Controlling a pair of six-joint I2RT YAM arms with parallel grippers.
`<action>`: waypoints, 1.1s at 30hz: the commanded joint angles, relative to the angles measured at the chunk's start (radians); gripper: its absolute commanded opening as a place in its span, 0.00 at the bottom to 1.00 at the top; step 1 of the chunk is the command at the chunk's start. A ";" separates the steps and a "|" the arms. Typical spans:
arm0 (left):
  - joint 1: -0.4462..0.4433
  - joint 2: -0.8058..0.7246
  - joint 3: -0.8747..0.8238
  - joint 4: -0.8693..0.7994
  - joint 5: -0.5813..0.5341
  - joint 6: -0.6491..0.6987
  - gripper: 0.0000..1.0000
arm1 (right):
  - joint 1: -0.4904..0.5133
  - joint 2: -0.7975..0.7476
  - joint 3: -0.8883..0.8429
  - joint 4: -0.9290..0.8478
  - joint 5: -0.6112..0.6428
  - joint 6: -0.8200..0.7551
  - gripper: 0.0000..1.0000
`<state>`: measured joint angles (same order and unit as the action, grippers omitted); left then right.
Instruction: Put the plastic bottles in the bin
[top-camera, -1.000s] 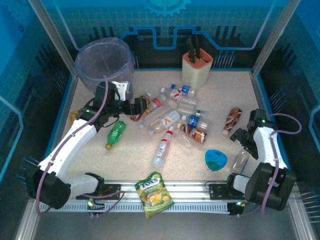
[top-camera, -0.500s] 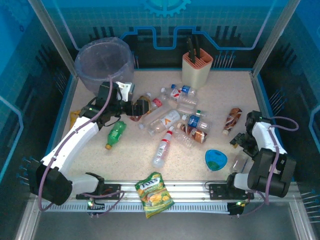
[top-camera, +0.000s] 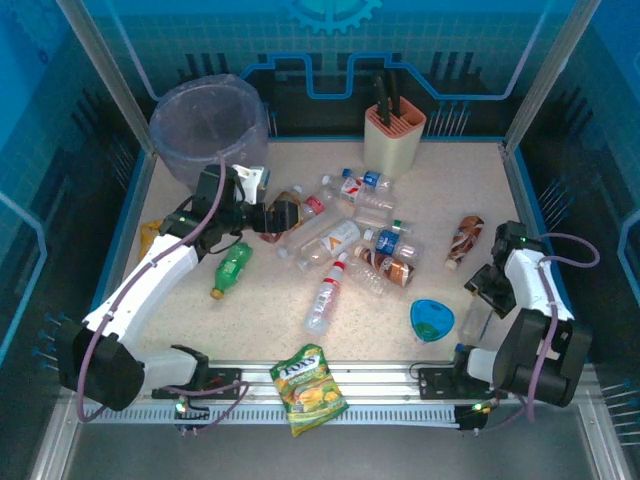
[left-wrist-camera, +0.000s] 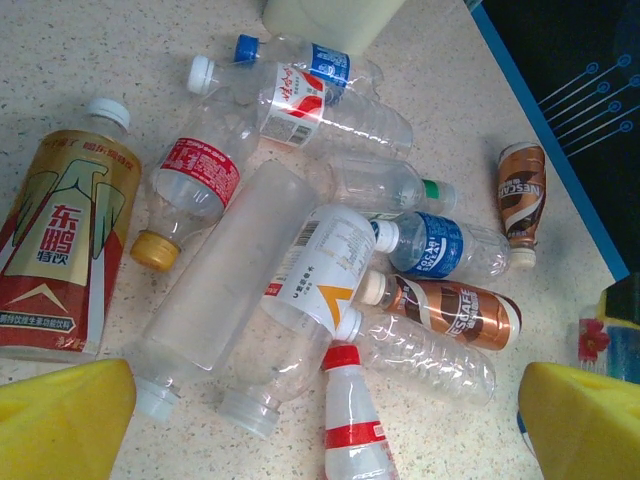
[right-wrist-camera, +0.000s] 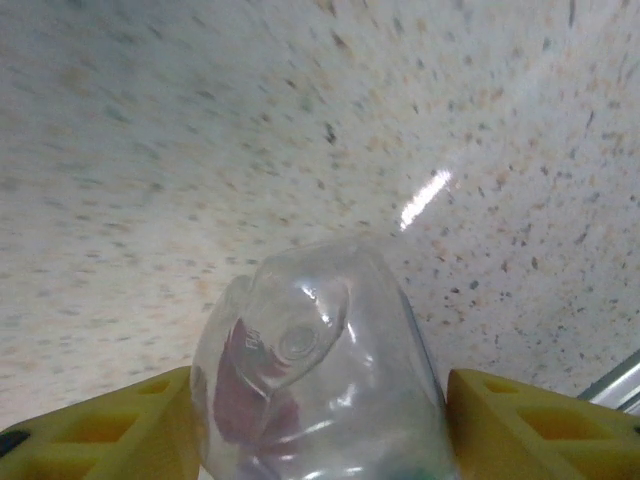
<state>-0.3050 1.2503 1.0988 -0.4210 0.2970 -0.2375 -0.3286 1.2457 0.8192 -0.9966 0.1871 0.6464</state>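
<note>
The right tool (top-camera: 482, 298) grasps a clear empty bottle (right-wrist-camera: 320, 380) lying on the surface (top-camera: 270, 310) by the right edge, well apart from the bin (top-camera: 190, 160). A second ago its fingers stood wide. The bottle looks light, thin-walled and slick and would crush easily, so a gentle mid-body hold suits it. The left tool (top-camera: 262, 212) hangs released over the bottle pile (left-wrist-camera: 330, 250), hardly moved.

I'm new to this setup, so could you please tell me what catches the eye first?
A jumble of plastic bottles sprawls across the middle of the table, with the grey bin standing at the far left corner. Near the right edge, the right pincer clasps a clear bottle.
</note>
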 joint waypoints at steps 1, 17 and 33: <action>-0.006 -0.015 -0.008 0.010 0.030 -0.026 0.99 | -0.012 -0.049 0.103 -0.058 -0.065 -0.030 0.62; -0.045 0.060 0.022 0.212 0.269 -0.132 0.99 | 0.069 -0.087 0.568 -0.182 -0.235 -0.098 0.51; -0.297 0.232 0.127 0.433 0.328 -0.151 0.99 | 0.553 0.047 0.543 0.377 -0.636 0.247 0.50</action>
<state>-0.5713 1.4578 1.1893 -0.0120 0.6651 -0.3946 0.1822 1.2736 1.4017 -0.8024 -0.3504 0.7658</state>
